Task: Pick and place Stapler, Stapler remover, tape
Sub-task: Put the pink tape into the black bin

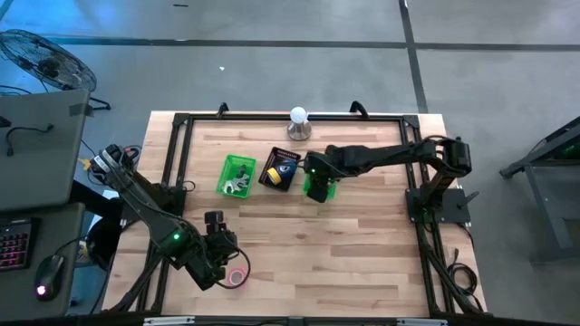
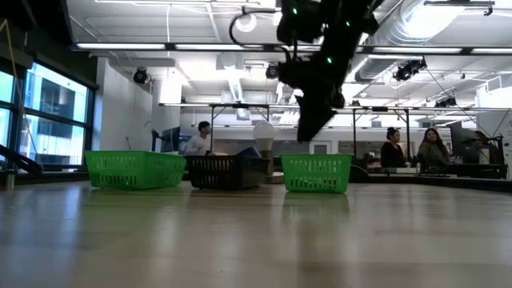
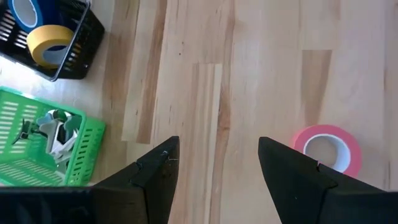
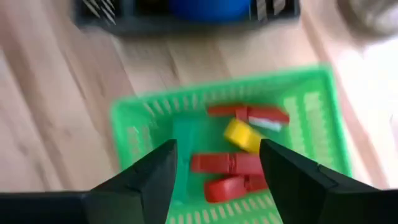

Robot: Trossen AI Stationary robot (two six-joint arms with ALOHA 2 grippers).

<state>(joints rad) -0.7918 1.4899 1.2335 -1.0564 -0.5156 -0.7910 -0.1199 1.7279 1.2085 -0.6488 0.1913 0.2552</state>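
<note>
A pink tape roll (image 3: 328, 149) lies flat on the wooden table near its front left, just beside one finger of my left gripper (image 3: 217, 146), which hangs open above bare wood (image 1: 227, 261). Yellow tape (image 3: 50, 45) and blue tape (image 3: 28, 11) lie in a black basket (image 1: 281, 169). Staple removers (image 3: 53, 127) sit in the left green basket (image 1: 237, 175). My right gripper (image 4: 217, 149) stands open over the right green basket (image 1: 319, 187). That basket holds red staplers (image 4: 230, 165) and a yellow stapler (image 4: 242, 135).
The three baskets stand in a row at the table's middle back. A white bulb on a stand (image 1: 298, 118) is behind them at the far edge. A black frame rail (image 1: 181, 136) borders the table. People sit in the room beyond (image 2: 416, 148).
</note>
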